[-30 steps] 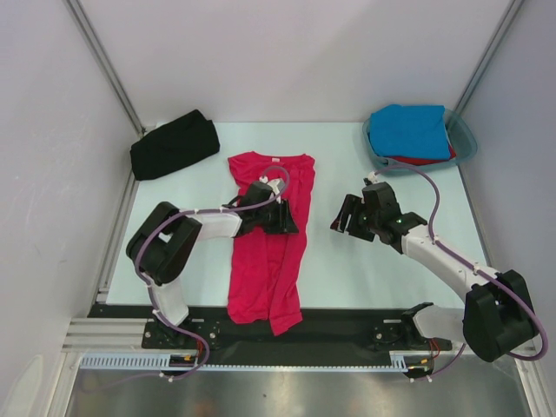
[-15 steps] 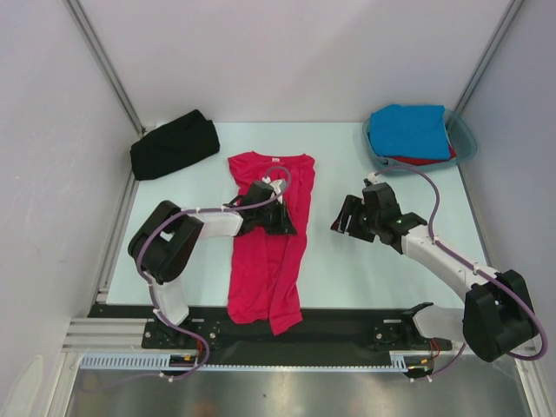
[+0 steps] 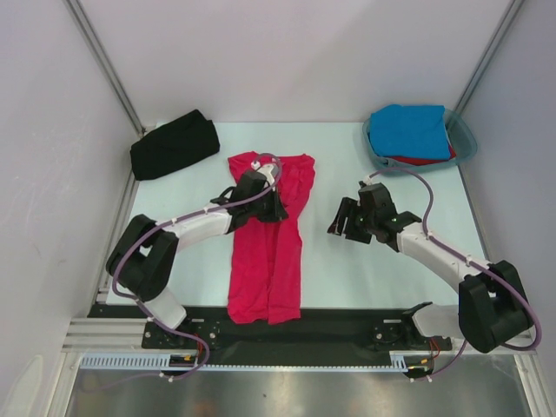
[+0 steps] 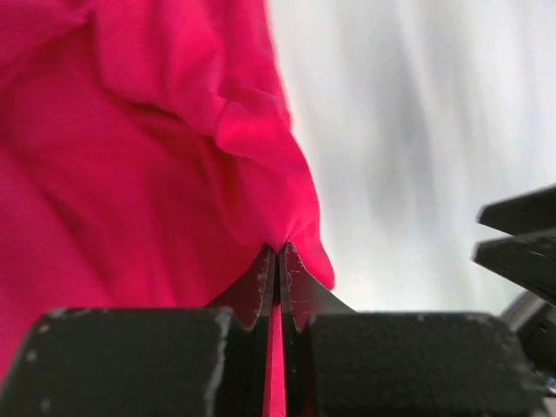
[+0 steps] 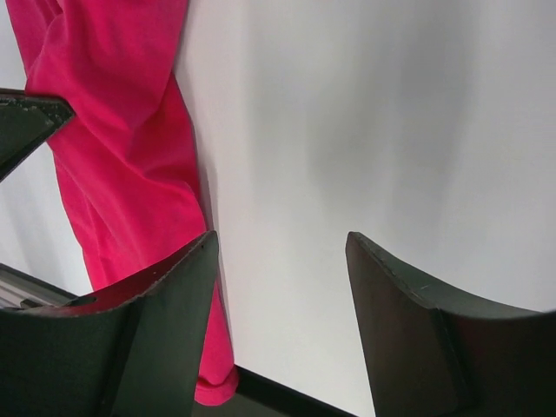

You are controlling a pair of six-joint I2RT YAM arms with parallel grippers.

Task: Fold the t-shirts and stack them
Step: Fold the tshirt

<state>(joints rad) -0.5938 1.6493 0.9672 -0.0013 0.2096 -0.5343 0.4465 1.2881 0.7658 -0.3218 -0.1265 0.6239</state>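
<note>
The crimson-pink t-shirt point(image 3: 265, 269) lies lengthwise in the middle of the table, folded narrow, its collar at the far end. My left gripper point(image 3: 274, 210) sits over its upper right part and is shut on a pinch of the pink cloth point(image 4: 261, 208), which rises into a peak at the fingertips point(image 4: 278, 254). My right gripper point(image 3: 341, 224) hovers open to the right of the shirt, over bare table, with nothing between its fingers point(image 5: 174, 287). The pink shirt's right edge point(image 5: 122, 130) runs just left of them. A black t-shirt point(image 3: 174, 145) lies folded at the far left.
A translucent teal tub point(image 3: 467, 139) stands at the far right corner, holding a bright blue t-shirt point(image 3: 408, 129) on top of a red one point(image 3: 427, 160). White walls close in the table on three sides. A black strip point(image 3: 347, 326) edges the near side.
My left gripper has shut on the pink shirt and moved toward the far end, drawing the cloth up; the shirt's lower right corner has pulled in. The right arm has barely moved.
</note>
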